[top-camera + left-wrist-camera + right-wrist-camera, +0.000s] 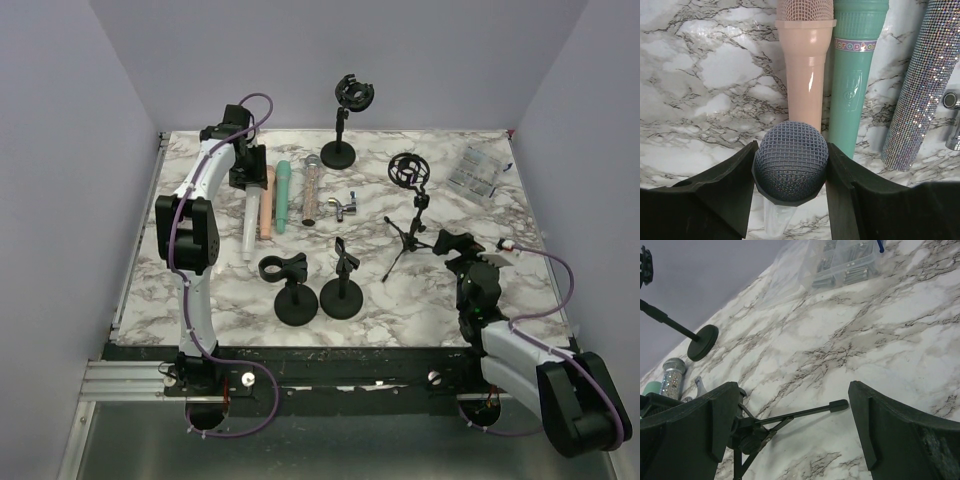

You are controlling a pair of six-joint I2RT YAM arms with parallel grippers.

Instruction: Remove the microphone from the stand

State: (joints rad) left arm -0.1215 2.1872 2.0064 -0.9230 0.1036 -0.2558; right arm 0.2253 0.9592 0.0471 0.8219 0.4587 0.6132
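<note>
The left gripper (792,150) clamps the blue-grey mesh head of the microphone (790,172), which is held above the marble table (700,75) just beside a pink microphone (805,65). The teal microphone (855,75) has a band reading "crophon" — partly hidden. The right gripper (792,425) gapes wide beside a tripod stand (805,412).

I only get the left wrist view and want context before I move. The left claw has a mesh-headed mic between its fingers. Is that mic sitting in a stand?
Observer: No. From above, the white mic is held above the table, in no stand.
Operator: Where's the right claw?
Observer: The right claw is open, next to the legs of the tripod stand.
</note>
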